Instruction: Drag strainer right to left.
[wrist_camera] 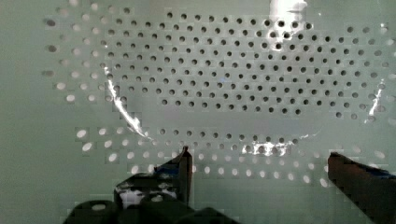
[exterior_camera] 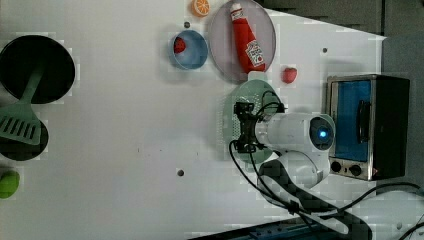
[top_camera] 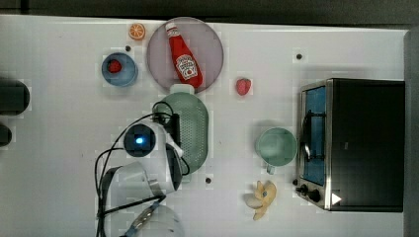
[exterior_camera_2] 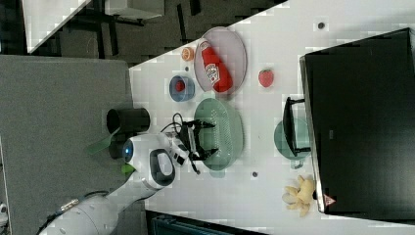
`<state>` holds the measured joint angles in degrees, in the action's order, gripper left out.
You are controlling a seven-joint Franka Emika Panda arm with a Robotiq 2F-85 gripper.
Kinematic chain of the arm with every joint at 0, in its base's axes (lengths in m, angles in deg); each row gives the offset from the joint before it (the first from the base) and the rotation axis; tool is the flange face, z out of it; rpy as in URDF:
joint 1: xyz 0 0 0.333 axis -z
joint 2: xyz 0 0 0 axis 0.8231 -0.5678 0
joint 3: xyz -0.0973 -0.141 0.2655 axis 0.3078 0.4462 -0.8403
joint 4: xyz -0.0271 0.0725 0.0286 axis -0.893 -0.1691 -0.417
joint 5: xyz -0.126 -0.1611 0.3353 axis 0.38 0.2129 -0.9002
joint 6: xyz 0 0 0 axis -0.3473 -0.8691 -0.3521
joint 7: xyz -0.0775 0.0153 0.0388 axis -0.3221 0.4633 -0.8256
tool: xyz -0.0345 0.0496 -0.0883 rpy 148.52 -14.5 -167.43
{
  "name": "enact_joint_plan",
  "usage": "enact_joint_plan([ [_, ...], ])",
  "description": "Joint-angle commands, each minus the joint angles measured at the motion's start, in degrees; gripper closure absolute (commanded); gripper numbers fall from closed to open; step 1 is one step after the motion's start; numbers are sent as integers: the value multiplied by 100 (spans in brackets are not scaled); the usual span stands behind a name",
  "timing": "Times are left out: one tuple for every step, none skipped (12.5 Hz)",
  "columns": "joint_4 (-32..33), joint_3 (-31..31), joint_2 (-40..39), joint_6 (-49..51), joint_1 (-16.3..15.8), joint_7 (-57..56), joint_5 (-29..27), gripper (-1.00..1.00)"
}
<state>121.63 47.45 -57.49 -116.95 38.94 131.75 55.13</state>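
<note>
Over the strainer [top_camera: 193, 129] hangs the claw [wrist_camera: 259, 161], fingers spread wide and empty — the perforated bowl lies just beneath them. On the white desk [top_camera: 59, 148], the strainer sits beside the plate [top_camera: 158, 54] — ketchup bottle [top_camera: 185, 57] on it.

white table [top_camera: 59, 148], strainer [top_camera: 195, 128], mug [top_camera: 275, 145], toaster oven [top_camera: 356, 143]

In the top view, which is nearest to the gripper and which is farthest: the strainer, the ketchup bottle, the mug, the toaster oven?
From the gripper, open:
1. Strainer, directly beneath it.
2. Ketchup bottle, on the plate above.
3. Mug, to the top view's right.
4. Toaster oven, at the far right.
</note>
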Motion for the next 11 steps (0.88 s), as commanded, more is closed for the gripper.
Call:
enact_joint_plan([
  [-237, -82, -92, 108, -374, 404, -269, -100],
  [-364, -87, -155, 192, -455, 402, -416, -100],
  [-505, -97, -226, 337, -542, 402, -523, -100],
  [-656, -112, -290, 477, -629, 402, -630, -100],
  [-819, -125, -355, 606, -723, 402, -742, -100],
  [-976, -129, -422, 747, -826, 401, -849, -100],
  [-1139, -129, -493, 841, -933, 405, -939, -100],
  [-1290, -129, -565, 911, -1034, 408, -1045, -100],
  [-1424, -128, -644, 978, -1136, 407, -1135, -100],
  [-1548, -128, -723, 991, -1221, 408, -1204, -100],
  [-1669, -128, -805, 993, -1292, 416, -1288, -100],
])
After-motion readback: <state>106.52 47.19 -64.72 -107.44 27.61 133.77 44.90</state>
